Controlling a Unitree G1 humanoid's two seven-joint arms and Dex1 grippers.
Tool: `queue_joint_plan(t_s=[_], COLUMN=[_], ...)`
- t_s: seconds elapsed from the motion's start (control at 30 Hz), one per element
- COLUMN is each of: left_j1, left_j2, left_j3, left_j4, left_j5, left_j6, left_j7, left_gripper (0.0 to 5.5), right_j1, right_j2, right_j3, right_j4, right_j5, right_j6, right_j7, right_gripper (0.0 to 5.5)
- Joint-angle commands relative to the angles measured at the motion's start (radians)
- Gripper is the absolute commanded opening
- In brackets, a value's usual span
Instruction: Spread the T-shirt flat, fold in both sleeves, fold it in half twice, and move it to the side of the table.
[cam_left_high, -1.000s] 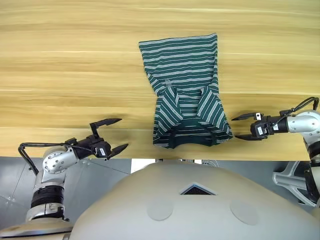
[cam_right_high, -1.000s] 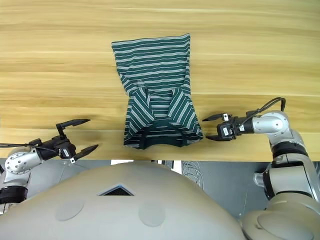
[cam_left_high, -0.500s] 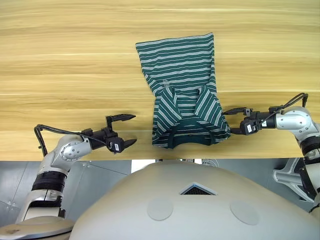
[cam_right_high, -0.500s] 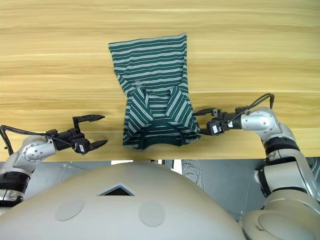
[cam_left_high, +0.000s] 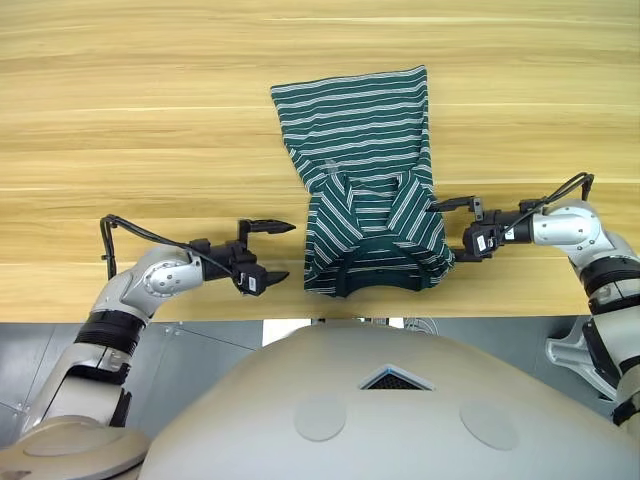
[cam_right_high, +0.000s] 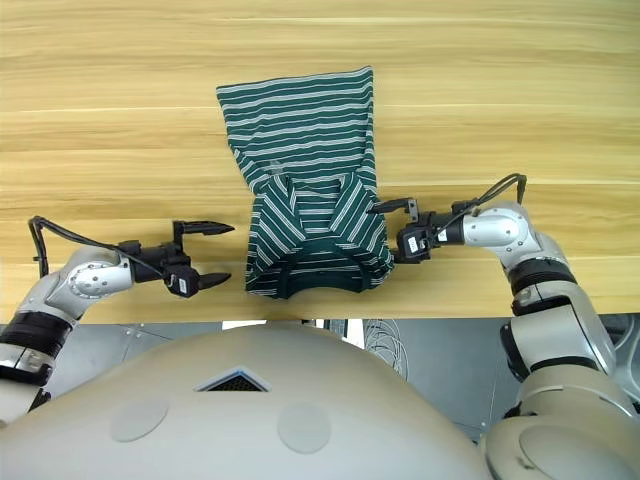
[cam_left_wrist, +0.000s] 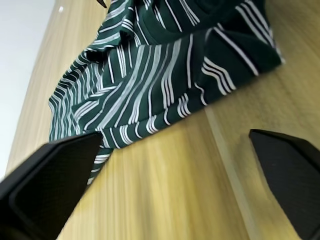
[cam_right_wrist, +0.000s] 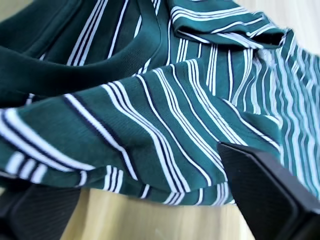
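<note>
The left arm (cam_left_high: 150, 283) reaches in from the near left corner of the counter (cam_left_high: 120, 130), forearm roughly level and pointing toward the middle of the near edge. The left hand (cam_left_high: 284, 251) is held low, with its two fingers spread wide apart, one farther in over the counter and one at the near edge. The right arm (cam_left_high: 572, 226) comes in from the near right, bent at the elbow, forearm pointing back toward the left arm; the right hand (cam_left_high: 441, 232) sits low by the near edge, its two fingers likewise parted.
</note>
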Motion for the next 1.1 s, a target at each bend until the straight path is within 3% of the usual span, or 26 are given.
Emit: queue_joint_plan(t_s=[0.03,0.27,0.47,0.67,0.87,1.1], left_j1=[-0.052,-0.151,-0.176,-0.176,-0.185,-0.21], left_j2=[-0.016,-0.092,-0.104,-0.072,-0.044,-0.028], left_j3=[-0.067,-0.189,-0.265,-0.336,-0.382,-0.37], left_j4=[0.045,0.13,0.202,0.25,0.28,0.318], left_j5=[0.075,0.071,0.02,-0.074,-0.114,-0.098], left_j6=[0.017,0.007,-0.018,-0.027,0.016,0.034], left_j7=[0.012,0.024,-0.009,-0.106,-0.208,-0.196], left_gripper=[5.4,5.4,5.4,4.2,2.98,1.76], right_j1=[0.039,0.043,0.042,0.038,0.035,0.054], right_j2=[0.036,0.049,0.06,0.068,0.077,0.072], right_j3=[0.056,0.069,0.075,0.073,0.071,0.072], right_j4=[0.019,0.014,0.013,0.022,0.024,0.007], right_j5=[0.002,0.034,0.026,0.02,0.026,0.092], right_j6=[0.041,0.056,0.059,0.055,0.052,0.051], right_j7=[0.088,0.127,0.124,0.108,0.101,0.162], right_gripper=[3.77,2.3,1.35,0.19,0.12,0.12])
